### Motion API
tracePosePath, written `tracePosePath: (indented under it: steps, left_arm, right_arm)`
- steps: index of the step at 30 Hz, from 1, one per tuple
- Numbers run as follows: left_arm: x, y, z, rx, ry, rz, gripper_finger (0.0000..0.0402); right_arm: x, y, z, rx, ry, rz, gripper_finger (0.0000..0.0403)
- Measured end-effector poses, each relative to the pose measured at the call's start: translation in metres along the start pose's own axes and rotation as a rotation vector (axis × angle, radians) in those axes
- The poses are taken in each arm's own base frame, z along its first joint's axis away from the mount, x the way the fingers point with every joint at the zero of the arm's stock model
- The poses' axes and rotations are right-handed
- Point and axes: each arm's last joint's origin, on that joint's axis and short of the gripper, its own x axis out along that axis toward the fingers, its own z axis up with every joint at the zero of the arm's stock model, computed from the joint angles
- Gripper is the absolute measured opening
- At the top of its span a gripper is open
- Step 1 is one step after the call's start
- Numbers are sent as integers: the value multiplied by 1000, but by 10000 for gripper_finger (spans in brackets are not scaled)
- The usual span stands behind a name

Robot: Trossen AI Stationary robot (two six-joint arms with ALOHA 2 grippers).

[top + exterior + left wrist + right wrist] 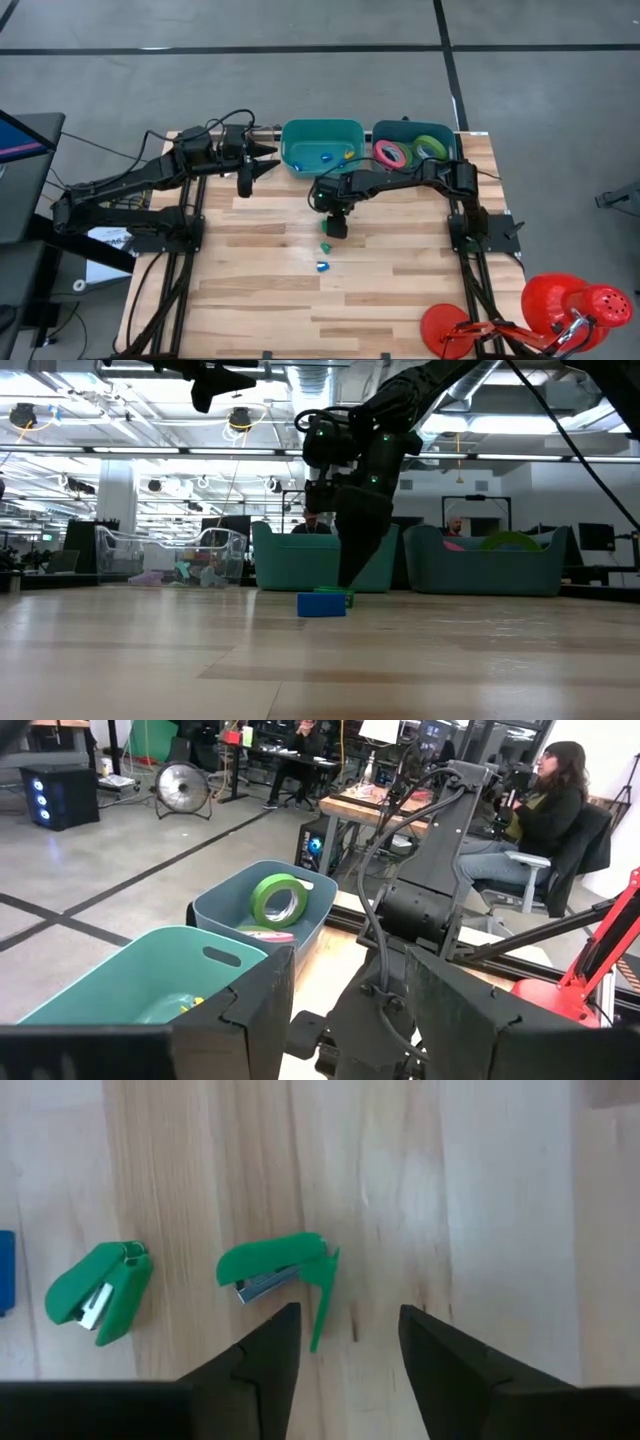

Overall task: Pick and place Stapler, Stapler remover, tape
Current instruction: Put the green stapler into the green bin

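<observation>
Staplers point(275, 1272) in green lay on the tabletop point(400, 1190), one just beyond the right gripper point(348, 1342), whose fingers were parted; it should be centred before closing.

A pale wooden-plank table point(260, 300) carries two bins along its twelve o'clock edge: a teal bin point(322, 146) and, at its three o'clock, a grey-blue bin point(412, 135). Near the table's centre lie small green staplers point(275, 1272) and a blue piece point(321, 605).
</observation>
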Motion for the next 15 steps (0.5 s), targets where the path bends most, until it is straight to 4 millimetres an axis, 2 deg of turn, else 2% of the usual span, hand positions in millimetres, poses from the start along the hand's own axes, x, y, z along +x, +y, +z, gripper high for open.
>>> tracePosePath:
  steps: [7, 15]
  left_arm:
    - [0, 0, 0, 0, 0, 0, 181]
    - [0, 0, 0, 0, 0, 0, 181]
  right_arm:
    - [-3, 6, -2, -11, 17, -1, 167]
    - [-15, 16, -8, -16, 83, 4, 230]
